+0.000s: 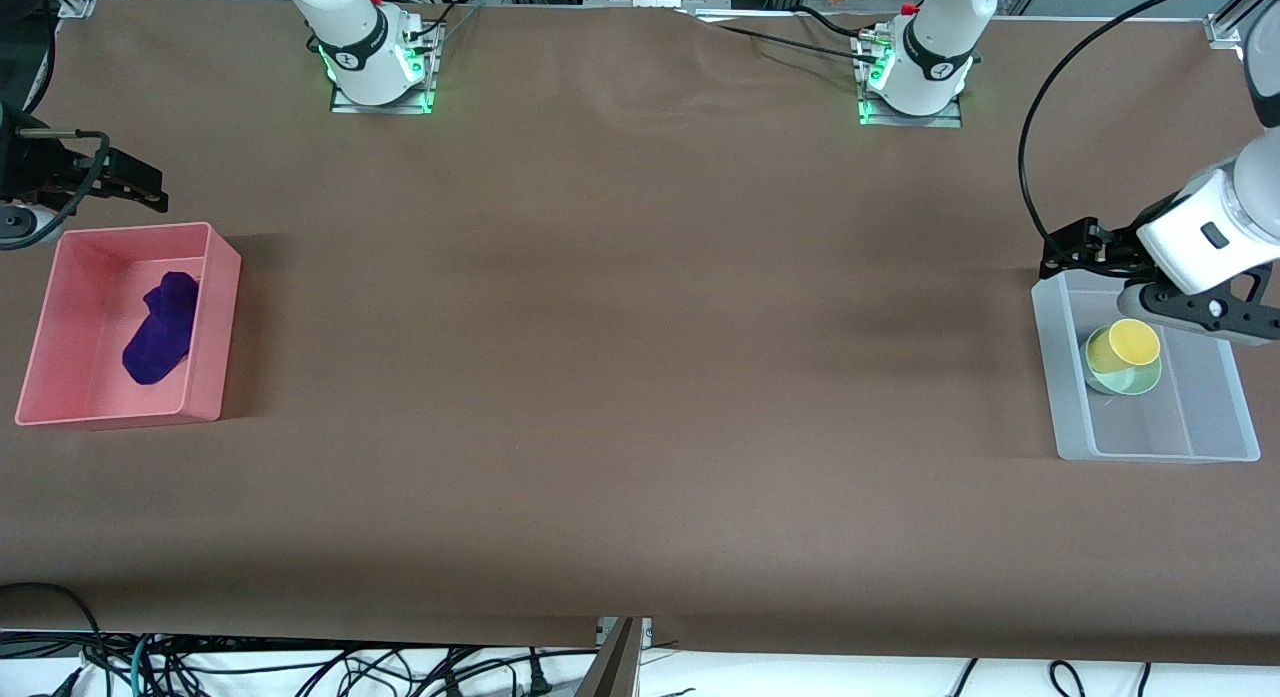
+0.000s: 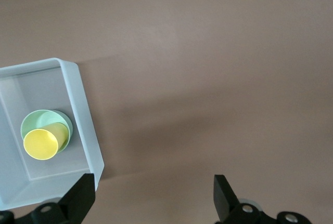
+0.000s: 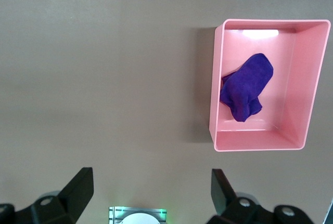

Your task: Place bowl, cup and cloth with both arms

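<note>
The pale mint-green bowl (image 1: 1135,380) sits in a clear bin (image 1: 1060,377) at the left arm's end of the table. The yellow cup (image 1: 1130,344) rests tilted inside the bowl. My left gripper (image 1: 1068,249) is open and empty, up over the bin's corner farthest from the front camera. The left wrist view shows the bowl (image 2: 39,117), cup (image 2: 41,143), bin (image 2: 83,109) and open left gripper (image 2: 152,182). The purple cloth (image 1: 160,327) lies in a pink bin (image 1: 215,327) at the right arm's end. My right gripper (image 1: 140,182) is open and empty above the table beside that bin. The right wrist view shows the cloth (image 3: 247,86), pink bin (image 3: 307,78) and right gripper (image 3: 151,178).
The brown table (image 1: 640,327) stretches between the two bins. The arm bases (image 1: 375,62) (image 1: 915,72) stand at the edge farthest from the front camera; the right arm's base shows in the right wrist view (image 3: 138,216). Cables hang below the near edge.
</note>
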Robot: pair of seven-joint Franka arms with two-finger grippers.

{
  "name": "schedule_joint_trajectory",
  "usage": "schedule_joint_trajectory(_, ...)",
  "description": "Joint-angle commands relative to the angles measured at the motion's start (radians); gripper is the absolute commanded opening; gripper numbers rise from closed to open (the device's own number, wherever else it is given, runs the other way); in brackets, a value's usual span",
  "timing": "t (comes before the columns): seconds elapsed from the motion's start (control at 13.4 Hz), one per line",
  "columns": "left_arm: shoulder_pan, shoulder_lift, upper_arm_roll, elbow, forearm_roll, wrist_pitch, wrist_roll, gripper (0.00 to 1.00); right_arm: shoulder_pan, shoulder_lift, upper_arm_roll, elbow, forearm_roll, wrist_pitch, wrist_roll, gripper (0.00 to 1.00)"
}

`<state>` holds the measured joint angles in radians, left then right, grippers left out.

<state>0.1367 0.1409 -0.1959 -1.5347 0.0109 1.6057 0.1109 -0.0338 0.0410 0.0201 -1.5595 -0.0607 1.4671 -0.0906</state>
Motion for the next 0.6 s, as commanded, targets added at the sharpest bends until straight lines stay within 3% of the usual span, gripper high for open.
schedule_joint_trajectory(0.0, -0.123, -0.173, 0.140, -0.231, -0.022, 0.127, -0.033, 1.00, 0.005, 0.007, 0.001, 0.022, -0.001, -0.021, 0.011, 1.00)
schedule_joint_trajectory(0.52, -0.138, -0.173, 0.155, -0.239, -0.022, 0.128, -0.033, 1.00, 0.003, 0.007, 0.000, 0.022, -0.001, -0.019, 0.011, 1.00)
